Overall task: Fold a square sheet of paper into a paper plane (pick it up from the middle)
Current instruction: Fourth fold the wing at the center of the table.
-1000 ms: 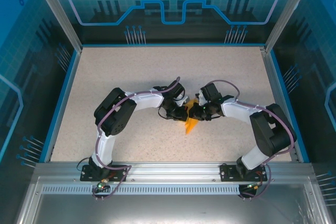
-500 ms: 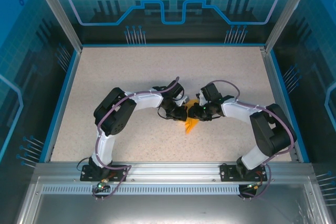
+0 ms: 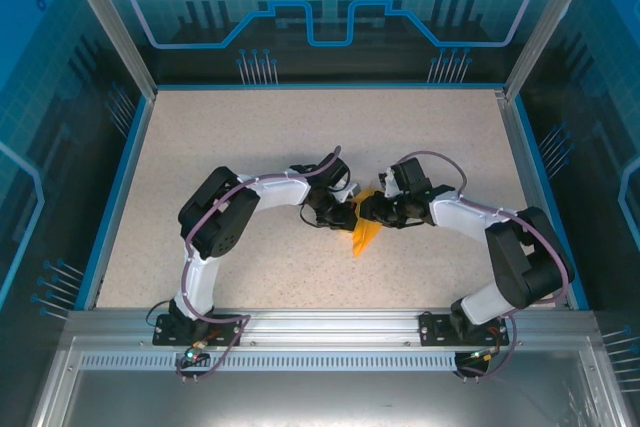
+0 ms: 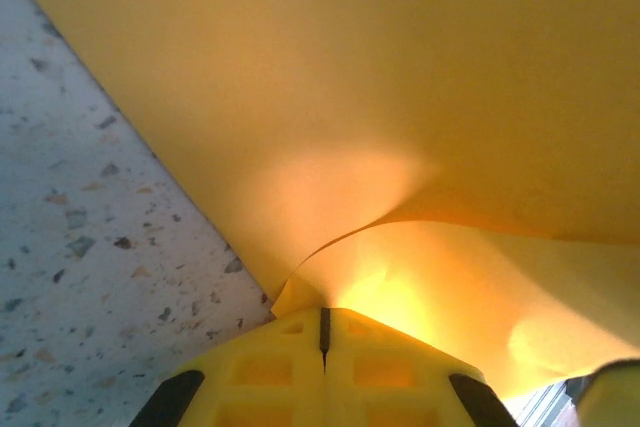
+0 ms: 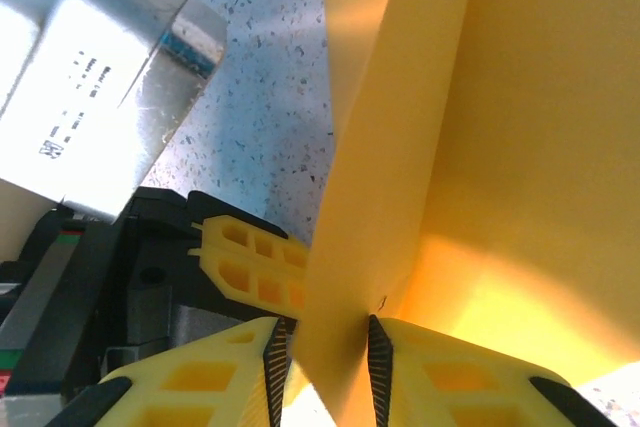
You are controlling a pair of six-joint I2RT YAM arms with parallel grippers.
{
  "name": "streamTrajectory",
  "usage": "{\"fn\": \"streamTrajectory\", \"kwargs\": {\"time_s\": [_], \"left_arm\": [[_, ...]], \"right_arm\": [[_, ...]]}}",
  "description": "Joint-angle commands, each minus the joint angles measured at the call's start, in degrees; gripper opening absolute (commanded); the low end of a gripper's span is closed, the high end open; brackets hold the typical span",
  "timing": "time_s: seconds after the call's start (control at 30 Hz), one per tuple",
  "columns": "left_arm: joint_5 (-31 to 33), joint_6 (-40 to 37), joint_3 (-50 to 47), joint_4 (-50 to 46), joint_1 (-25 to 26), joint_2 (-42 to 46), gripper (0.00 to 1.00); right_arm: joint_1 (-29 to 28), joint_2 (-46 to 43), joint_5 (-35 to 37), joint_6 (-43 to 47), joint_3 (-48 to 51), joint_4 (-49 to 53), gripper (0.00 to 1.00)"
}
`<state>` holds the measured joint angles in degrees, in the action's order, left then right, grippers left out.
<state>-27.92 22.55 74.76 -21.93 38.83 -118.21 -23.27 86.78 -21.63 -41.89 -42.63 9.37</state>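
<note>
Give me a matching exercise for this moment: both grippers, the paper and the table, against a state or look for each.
1. left gripper
2. right gripper
3. sheet of paper
4. table

A. speckled beige
B. jaws parted, paper between them
C. orange, creased
D. jaws shut on the paper

Pairs: 1-D, 2-B, 3-C, 4-A.

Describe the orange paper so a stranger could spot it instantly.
Start at the middle of the speckled beige table, where the left gripper and right gripper meet. The orange paper pokes out between them, a creased pointed shape and the one orange thing.
</note>
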Motion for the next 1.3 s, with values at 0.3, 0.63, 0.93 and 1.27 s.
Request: {"fn": "streamTrajectory", "kwargs": {"time_s": [0.3, 0.63, 0.93, 1.27], "left_arm": [[1.46, 0.23, -1.82, 0.78, -0.56, -1.42, 0.00], [1.13, 0.47, -2.25, 1.16, -0.52, -0.91, 0.00], [0.24, 1.14, -2.95, 2.51, -0.68, -0.38, 0.00], [-1.25, 1.90, -4.85, 5.06, -1.20, 0.96, 0.00]], "right_arm": [[1.34, -4.66, -2.16, -0.91, 2.37, 0.21, 0.30], [1.30, -1.19, -3.54, -1.78, 2.02, -3.49, 0.17], [1.30, 2.54, -4.76, -2.41, 2.15, -6.61, 0.11], [1.30, 5.93, -5.80, -3.20, 1.59, -9.40, 0.06]]}}
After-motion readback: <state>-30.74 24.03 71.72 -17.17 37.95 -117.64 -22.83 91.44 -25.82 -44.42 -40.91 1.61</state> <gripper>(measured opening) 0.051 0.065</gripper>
